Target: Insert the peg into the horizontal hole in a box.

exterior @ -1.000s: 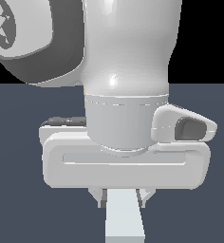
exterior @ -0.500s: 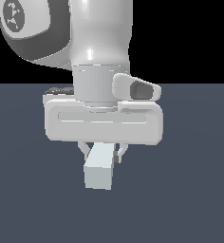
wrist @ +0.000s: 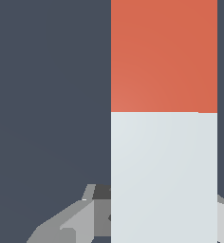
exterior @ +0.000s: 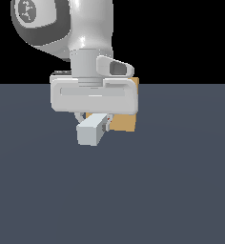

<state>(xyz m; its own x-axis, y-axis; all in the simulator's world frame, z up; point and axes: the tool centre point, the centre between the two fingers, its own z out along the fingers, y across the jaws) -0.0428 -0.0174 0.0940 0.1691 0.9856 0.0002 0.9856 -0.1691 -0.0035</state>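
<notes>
The hand [exterior: 93,119] grips the peg [exterior: 90,130] above the bench [exterior: 181,190], white end toward the camera. The box [exterior: 124,121] sits right behind, partly hidden by the hand; open bench lies all around.

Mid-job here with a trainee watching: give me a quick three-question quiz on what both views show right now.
1. True or false: the gripper holds the peg.
2. In the wrist view, which two colours does the peg show? A) white and orange-red B) blue and grey C) all white
3. In the exterior view, the box is largely hidden behind what?

Key:
1. True; the peg sits between the fingers.
2. A.
3. The gripper body; only the box's tan edge shows, and the hole cannot be seen.
</notes>
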